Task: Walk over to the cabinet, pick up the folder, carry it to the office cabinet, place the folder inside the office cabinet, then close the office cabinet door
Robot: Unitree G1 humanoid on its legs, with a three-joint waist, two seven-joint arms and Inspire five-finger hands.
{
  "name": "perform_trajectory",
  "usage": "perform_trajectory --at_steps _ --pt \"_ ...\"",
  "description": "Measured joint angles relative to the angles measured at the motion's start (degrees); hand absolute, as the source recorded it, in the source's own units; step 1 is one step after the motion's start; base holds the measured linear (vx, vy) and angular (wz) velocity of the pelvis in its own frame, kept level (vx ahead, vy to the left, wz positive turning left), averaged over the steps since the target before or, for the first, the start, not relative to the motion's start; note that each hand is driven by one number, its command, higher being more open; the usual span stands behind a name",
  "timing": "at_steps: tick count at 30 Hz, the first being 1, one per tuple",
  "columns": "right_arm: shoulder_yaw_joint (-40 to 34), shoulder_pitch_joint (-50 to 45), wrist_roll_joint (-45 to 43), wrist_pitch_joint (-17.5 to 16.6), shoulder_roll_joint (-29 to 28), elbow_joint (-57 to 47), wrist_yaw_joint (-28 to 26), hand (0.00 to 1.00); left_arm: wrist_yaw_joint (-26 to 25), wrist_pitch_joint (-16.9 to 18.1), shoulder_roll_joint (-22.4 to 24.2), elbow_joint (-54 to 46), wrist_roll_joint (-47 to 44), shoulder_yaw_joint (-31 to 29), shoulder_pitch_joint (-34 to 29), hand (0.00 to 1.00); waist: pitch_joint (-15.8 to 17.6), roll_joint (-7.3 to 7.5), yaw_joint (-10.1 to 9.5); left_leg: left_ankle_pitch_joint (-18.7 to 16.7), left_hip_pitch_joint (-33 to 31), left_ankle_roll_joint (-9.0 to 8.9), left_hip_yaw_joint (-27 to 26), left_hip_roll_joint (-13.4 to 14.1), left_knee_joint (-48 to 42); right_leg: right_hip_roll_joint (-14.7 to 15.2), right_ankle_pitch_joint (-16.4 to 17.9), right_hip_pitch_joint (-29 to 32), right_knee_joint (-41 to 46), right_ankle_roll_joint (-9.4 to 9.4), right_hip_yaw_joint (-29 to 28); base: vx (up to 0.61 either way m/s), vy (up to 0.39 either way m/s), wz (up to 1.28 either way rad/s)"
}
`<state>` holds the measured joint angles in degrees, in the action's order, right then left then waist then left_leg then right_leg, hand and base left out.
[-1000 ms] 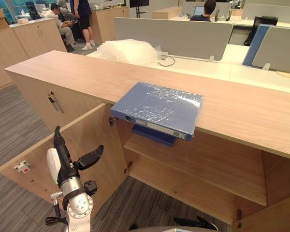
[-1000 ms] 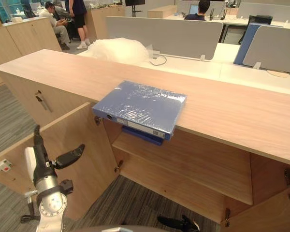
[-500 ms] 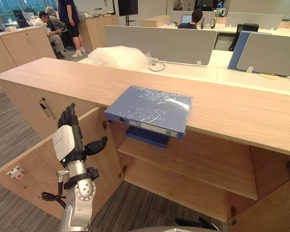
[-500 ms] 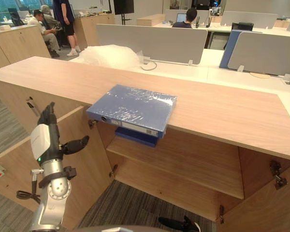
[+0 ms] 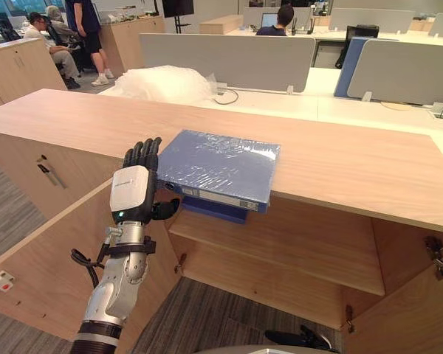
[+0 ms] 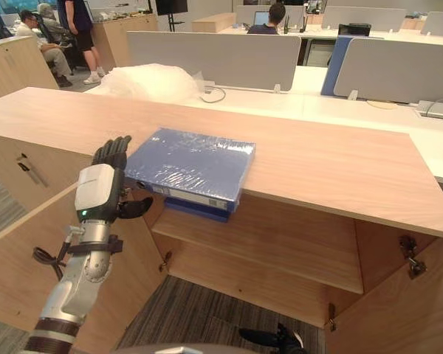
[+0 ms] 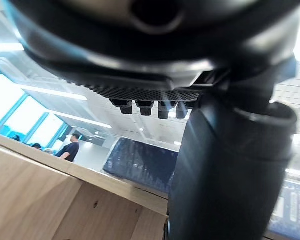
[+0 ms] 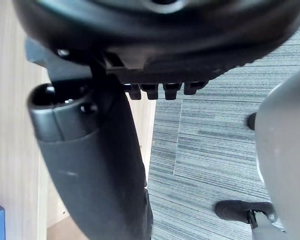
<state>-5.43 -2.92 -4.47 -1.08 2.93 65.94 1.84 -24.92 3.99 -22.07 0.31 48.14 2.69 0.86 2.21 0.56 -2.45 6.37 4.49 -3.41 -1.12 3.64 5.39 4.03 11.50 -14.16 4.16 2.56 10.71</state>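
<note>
Your left hand point(image 5: 136, 193) is at the blue plastic-wrapped folder point(image 5: 221, 166), frame centre.
Fingers straight, beside its left edge on the wooden cabinet top point(image 5: 354, 162); right hand point(image 8: 90, 165) relaxed, empty.

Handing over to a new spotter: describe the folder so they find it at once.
Look along the long wooden cabinet top to its near edge above the open compartment. There a blue folder lies flat, overhanging the edge, by the left hand. Shiny film wraps it, unlike the darker blue item on the shelf beneath.
</note>
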Motion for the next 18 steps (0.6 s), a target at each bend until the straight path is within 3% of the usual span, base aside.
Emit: perform_trajectory --at_steps 16,17,18 --pt "0.02 0.17 0.01 -0.23 0.14 0.25 0.06 1.0 -0.47 1.81 -5.1 2.82 3.2 8.23 6.87 1.0 0.19 0.23 0.27 -0.18 -0.04 -0.24 -0.23 0.07 0.0 -0.08 -0.02 0.06 -0.28 -0.11 -0.25 0.0 0.0 0.0" --pt "0.01 0.26 0.0 -0.23 0.13 0.25 0.06 1.0 -0.38 2.06 -5.29 3.86 3.2 8.93 7.37 0.0 0.2 0.23 0.5 -0.18 -0.04 -0.24 -0.25 0.07 0.0 -0.07 -0.03 0.09 -0.28 -0.12 -0.3 0.0 0.0 0.0" --pt "0.01 0.33 0.0 -0.23 0.1 0.25 0.06 1.0 -0.32 2.09 -5.33 4.02 3.2 9.06 7.39 0.0 0.22 0.25 0.68 -0.18 -0.06 -0.24 -0.27 0.07 0.0 -0.06 -0.03 0.11 -0.28 -0.12 -0.31 0.0 0.0 0.0"
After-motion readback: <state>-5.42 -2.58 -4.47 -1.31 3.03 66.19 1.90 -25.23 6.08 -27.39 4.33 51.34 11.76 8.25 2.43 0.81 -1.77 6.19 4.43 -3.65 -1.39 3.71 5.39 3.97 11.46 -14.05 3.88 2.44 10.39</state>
